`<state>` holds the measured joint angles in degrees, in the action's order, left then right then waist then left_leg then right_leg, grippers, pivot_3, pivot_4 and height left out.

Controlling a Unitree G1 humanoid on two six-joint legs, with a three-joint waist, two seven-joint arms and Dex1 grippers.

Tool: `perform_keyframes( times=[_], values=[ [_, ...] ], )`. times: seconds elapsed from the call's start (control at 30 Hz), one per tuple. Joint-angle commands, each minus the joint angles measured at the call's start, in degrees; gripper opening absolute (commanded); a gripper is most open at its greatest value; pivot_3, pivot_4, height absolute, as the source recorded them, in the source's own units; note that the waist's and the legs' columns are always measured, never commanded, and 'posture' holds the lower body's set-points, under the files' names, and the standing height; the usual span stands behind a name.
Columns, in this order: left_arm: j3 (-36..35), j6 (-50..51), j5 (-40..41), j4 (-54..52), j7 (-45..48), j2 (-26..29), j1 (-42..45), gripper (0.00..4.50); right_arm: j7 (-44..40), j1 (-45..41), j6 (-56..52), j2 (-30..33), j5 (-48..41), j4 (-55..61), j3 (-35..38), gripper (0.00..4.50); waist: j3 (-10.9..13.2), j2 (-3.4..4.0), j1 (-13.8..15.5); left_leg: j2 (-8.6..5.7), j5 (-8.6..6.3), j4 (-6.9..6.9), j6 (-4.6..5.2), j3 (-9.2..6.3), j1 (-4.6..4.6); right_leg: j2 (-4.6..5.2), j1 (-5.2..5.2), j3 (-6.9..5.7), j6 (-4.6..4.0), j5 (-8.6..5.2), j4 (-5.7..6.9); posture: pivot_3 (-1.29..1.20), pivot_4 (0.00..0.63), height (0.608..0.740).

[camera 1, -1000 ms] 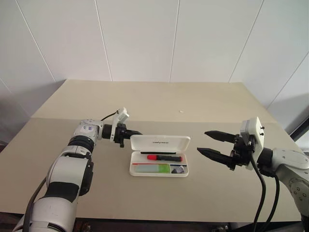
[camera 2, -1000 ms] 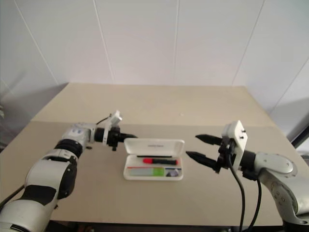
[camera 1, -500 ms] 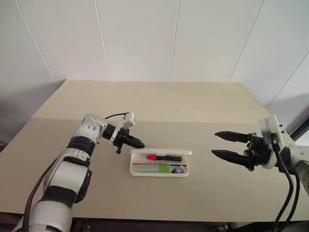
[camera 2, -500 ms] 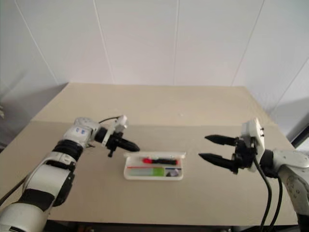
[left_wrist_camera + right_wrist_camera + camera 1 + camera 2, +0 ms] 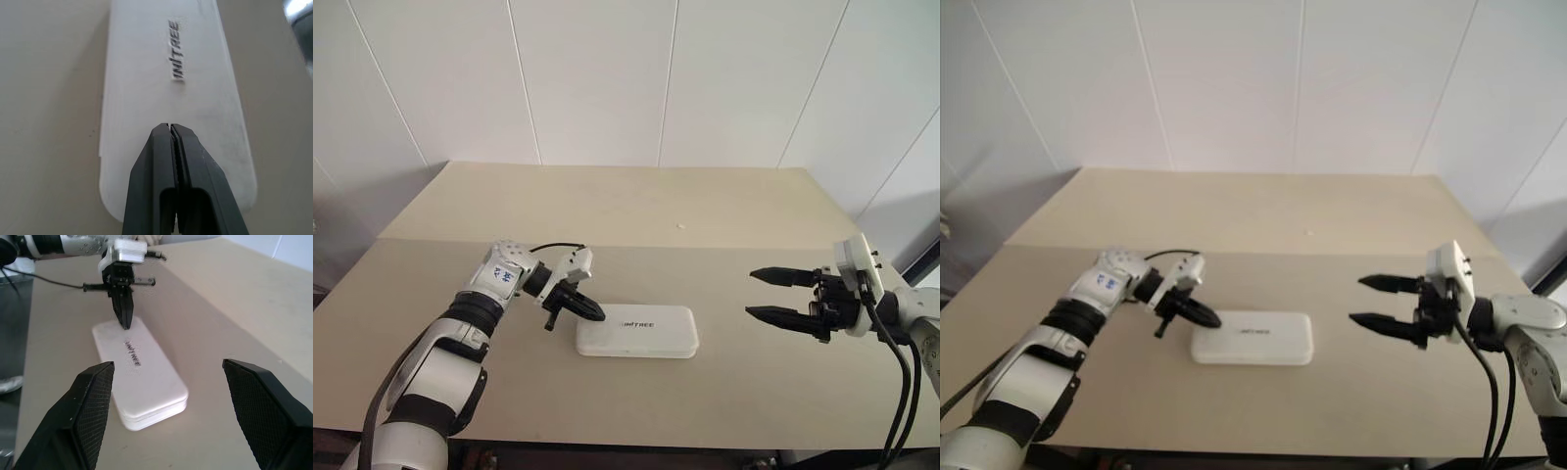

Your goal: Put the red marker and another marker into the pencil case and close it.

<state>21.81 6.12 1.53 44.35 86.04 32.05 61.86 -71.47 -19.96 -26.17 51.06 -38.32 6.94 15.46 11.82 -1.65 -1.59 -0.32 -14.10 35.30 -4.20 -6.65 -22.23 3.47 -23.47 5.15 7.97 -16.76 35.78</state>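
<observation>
1. Pencil case (image 5: 637,330): mid-table, lid down; closing step apparently finishing.
2. Left gripper (image 5: 592,313): fingers pressed together, empty, tips over the case's left end.
3. Right gripper (image 5: 763,295): jaws wide, empty, well apart.
4. Next: probably press lid firmly.

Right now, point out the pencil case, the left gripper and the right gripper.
pencil case (image 5: 637,330), left eye view, middle of the shut lid
left gripper (image 5: 597,316), left eye view, shut fingertips
right gripper (image 5: 754,293), left eye view, gap between open fingertips
</observation>
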Motion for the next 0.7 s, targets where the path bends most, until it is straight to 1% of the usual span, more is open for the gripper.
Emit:
perform_keyframes(
  times=[0.03,0.1,0.3,0.37,0.5,0.53,0.6,0.7],
  values=[
    [4.18,-5.71,-6.01,0.63,2.51,0.72,-1.31,0.04,-0.4,-1.13,1.2,0.44,-0.16,0.79,0.55,4.5,-0.01,0.01,-0.07,0.0,0.0,0.01,0.0,0.0,0.07,0.0,0.07,0.0,0.0,0.0,0.0,0.0,0.15,0.74],
    [4.1,-6.31,-5.7,0.21,3.03,-0.18,-1.12,0.04,-0.38,-1.28,1.26,0.32,-0.06,0.69,0.52,4.5,-0.03,0.05,-0.11,0.0,0.0,0.03,0.0,0.04,0.14,-0.01,0.13,0.03,0.0,0.0,0.0,0.0,0.15,0.74],
    [5.21,-11.28,-8.28,1.96,2.58,-1.39,-0.28,0.04,-0.73,-1.53,1.82,0.13,0.39,0.1,0.23,4.5,-0.04,0.07,-0.03,-0.01,0.01,0.16,0.02,0.07,0.14,0.0,0.15,0.06,0.01,0.01,0.07,0.0,0.15,0.74],
    [4.52,-12.91,-8.38,2.99,1.02,-2.27,0.04,0.04,-1.0,-1.89,2.05,0.2,0.49,-0.24,-0.03,4.5,-0.05,0.08,0.03,-0.01,0.01,0.19,0.02,0.07,0.14,0.0,0.17,0.06,0.02,0.02,0.06,0.0,0.15,0.74],
    [2.7,-12.89,-7.8,4.17,0.24,-2.97,0.21,0.04,-1.68,-2.45,2.26,0.24,0.6,-0.59,-0.48,4.5,-0.05,0.09,0.06,-0.03,0.01,0.32,0.03,0.06,0.13,0.01,0.25,0.07,0.09,0.05,0.05,0.0,0.15,0.74],
    [1.97,-12.87,-7.12,3.66,0.54,-2.87,-0.18,0.04,-1.78,-2.39,2.14,0.15,0.36,-0.35,-0.46,4.5,-0.05,0.09,0.03,-0.03,0.0,0.34,0.03,0.06,0.14,0.0,0.27,0.07,0.11,0.06,0.04,0.0,0.15,0.74],
    [-2.14,-11.82,-2.52,0.85,1.08,-3.28,-1.47,0.04,-1.72,-2.41,1.7,-0.02,-0.22,0.25,-0.4,4.5,-0.05,0.09,-0.02,-0.03,0.0,0.36,0.03,0.06,0.14,0.0,0.29,0.08,0.12,0.07,0.04,0.0,0.15,0.74],
    [-8.17,-12.5,2.55,-3.09,-1.8,-3.98,-3.39,0.04,-1.75,-2.16,1.69,-0.05,-0.31,0.66,-0.37,4.5,-0.04,0.08,-0.02,-0.01,0.0,0.36,0.03,0.04,0.08,0.0,0.23,0.08,0.12,0.07,0.06,0.0,0.15,0.74]
  ],
)
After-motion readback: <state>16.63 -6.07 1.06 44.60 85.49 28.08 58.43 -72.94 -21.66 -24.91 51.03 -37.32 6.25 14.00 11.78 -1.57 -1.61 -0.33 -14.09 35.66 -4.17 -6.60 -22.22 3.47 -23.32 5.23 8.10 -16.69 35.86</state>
